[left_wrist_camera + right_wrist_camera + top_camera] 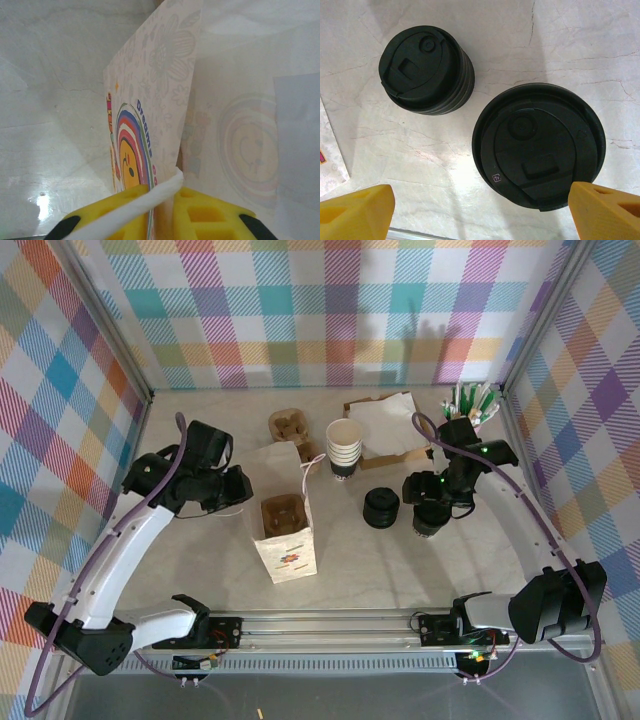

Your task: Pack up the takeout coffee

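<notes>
The left end effector (162,210) is clenched on the paper bag's (283,530) rim and handle. The right end effector (480,210) is spread wide above the takeout coffee (539,150) — its cup hidden under the lid — beside the lid stack (426,70), right of the bag.

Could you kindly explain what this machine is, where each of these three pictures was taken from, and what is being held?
These are two robot arms bolted at the near edge of a table, each ending in a two-finger pincer. The overhead picture looks down from above and behind them; the other two come from cameras on the wrists.

On the table stand a paper bag with a cardboard cup carrier inside, a stack of cream cups, a stack of black lids and the takeout coffee.

The left pincer is closed on the edge of the bag, holding it. The right pincer hangs open just above the coffee's black lid, holding nothing yet.
</notes>
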